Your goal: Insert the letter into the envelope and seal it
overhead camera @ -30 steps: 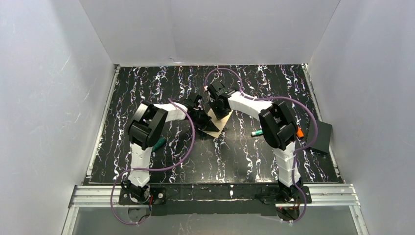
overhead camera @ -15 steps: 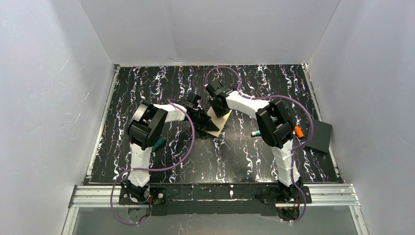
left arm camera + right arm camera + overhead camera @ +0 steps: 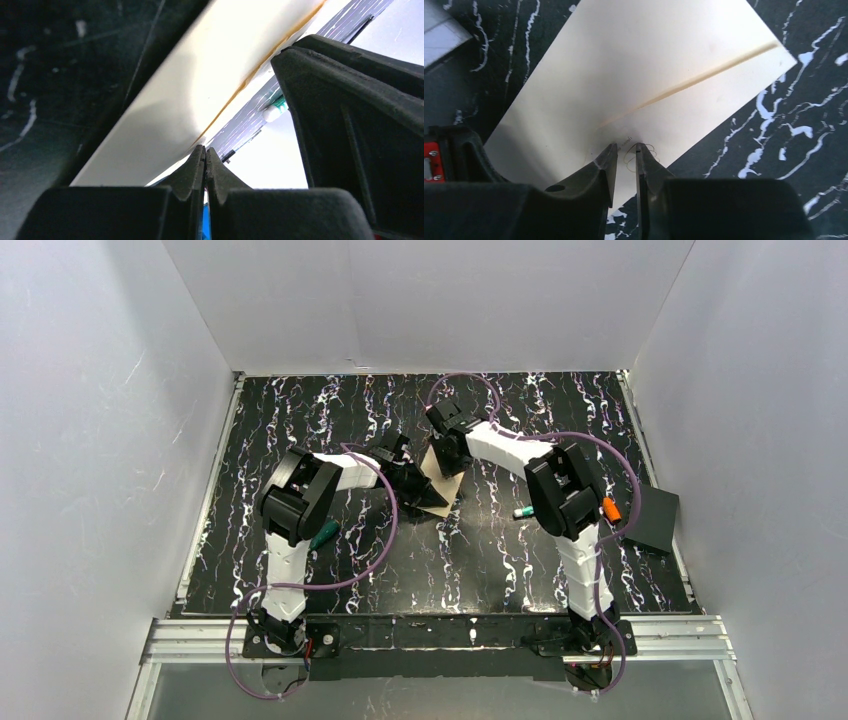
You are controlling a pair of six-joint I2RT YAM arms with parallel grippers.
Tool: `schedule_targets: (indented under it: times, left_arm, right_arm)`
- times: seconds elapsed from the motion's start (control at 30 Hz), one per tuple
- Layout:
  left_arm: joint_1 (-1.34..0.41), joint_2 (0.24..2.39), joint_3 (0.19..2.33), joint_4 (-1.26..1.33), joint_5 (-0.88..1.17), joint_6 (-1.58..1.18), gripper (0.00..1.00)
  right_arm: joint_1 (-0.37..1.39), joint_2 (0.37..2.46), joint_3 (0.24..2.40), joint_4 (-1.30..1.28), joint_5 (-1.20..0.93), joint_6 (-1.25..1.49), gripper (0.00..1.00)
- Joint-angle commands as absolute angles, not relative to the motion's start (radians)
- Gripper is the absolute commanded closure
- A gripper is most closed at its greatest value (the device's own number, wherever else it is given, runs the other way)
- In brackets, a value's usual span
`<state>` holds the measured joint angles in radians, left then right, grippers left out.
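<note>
The envelope (image 3: pixel 452 485) lies flat on the black marbled table between my two grippers. In the right wrist view it is a cream-tan sheet (image 3: pixel 649 60) with a thin brown line across it. My right gripper (image 3: pixel 447 464) points down at it, its jaws (image 3: pixel 626 146) a little apart over some handwriting, with nothing between them. My left gripper (image 3: pixel 430 497) is shut, its tips (image 3: pixel 205 150) meeting at the edge of the sheet (image 3: pixel 200 75) where the brown line ends. Whether paper is nipped there does not show. The letter is hidden or out of view.
A green-tipped marker (image 3: pixel 522 511) lies right of the sheet, also seen past the left fingers (image 3: pixel 275 107). Another green pen (image 3: pixel 325 535) lies by the left arm. A black square pad (image 3: pixel 655 518) overhangs the table's right edge. White walls close in three sides.
My right gripper's jaws have parted, and its wrist has drawn slightly toward the far side. The left gripper has stayed put, but the sheet has turned a little.
</note>
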<state>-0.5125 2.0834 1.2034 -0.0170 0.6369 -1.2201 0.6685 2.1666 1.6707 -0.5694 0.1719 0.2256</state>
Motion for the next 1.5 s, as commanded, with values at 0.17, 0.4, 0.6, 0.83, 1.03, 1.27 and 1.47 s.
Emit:
schedule_targets:
  times: [0.17,0.4,0.6,0.83,1.03,1.27,1.47]
  left_arm:
    - [-0.488,2.144,1.158,-0.112,0.671,-1.274,1.00]
    - [-0.468,2.135,1.142,-0.088,0.671,-1.276,1.00]
    - [-0.457,2.124,1.085,-0.013,0.685,-1.292,1.00]
    - [-0.457,2.122,1.042,-0.009,0.688,-1.300,1.00]
    - [-0.457,2.129,0.999,0.034,0.707,-1.332,1.00]
    - [-0.457,2.142,0.987,0.013,0.714,-1.327,1.00]
    - [-0.456,2.151,0.989,-0.021,0.706,-1.319,1.00]
  right_arm:
    - [0.713,2.185,1.596,-0.512,0.133,0.222,0.74]
    - [0.724,2.096,1.497,-0.453,0.121,0.210,0.73]
    - [0.733,2.061,1.485,-0.451,0.109,0.191,0.73]
    - [0.742,2.106,1.514,-0.467,0.128,0.178,0.71]
    - [0.745,2.212,1.598,-0.496,0.268,0.207,0.71]
    - [0.744,2.274,1.685,-0.486,0.302,0.214,0.72]
    - [0.743,2.301,1.736,-0.470,0.277,0.230,0.72]
